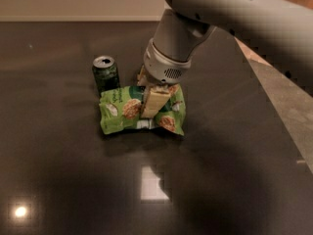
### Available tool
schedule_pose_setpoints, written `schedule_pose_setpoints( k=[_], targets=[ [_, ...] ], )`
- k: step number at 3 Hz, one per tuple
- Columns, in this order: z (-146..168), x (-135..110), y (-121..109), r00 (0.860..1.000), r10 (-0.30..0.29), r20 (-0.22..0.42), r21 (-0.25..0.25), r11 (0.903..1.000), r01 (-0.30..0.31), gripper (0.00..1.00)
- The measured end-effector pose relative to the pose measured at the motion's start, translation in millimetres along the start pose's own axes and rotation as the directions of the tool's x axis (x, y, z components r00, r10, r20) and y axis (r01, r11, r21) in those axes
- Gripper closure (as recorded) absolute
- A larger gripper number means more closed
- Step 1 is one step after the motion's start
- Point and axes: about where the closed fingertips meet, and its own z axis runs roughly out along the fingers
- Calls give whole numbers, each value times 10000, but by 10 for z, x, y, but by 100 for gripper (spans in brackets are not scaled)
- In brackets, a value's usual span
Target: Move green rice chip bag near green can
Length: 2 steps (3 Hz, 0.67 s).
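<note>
The green rice chip bag [122,112] is a crinkly light-green pouch lying on the dark table, its upper left corner almost touching the green can [106,74]. The can is small and dark green with a silver top, and it stands upright just behind the bag. My gripper [145,95] comes down from the upper right over the bag's middle. One cream finger lies across the front of the bag and the other stands behind its far edge, so the gripper is open over the bag. The grey wrist hides the bag's upper right part.
The dark glossy table [73,180] reflects ceiling lights. Its right edge [274,111] runs diagonally, with a lighter grey floor beyond. A pale wall strip runs along the back.
</note>
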Motion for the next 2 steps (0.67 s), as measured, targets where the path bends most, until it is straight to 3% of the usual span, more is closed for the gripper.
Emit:
schedule_pose_setpoints(
  k=[1,2],
  targets=[
    [-1,-14,4,10000,-7,-10,4,10000,7,0],
    [0,-17,4,10000,-13,-10,4,10000,13,0]
  ],
)
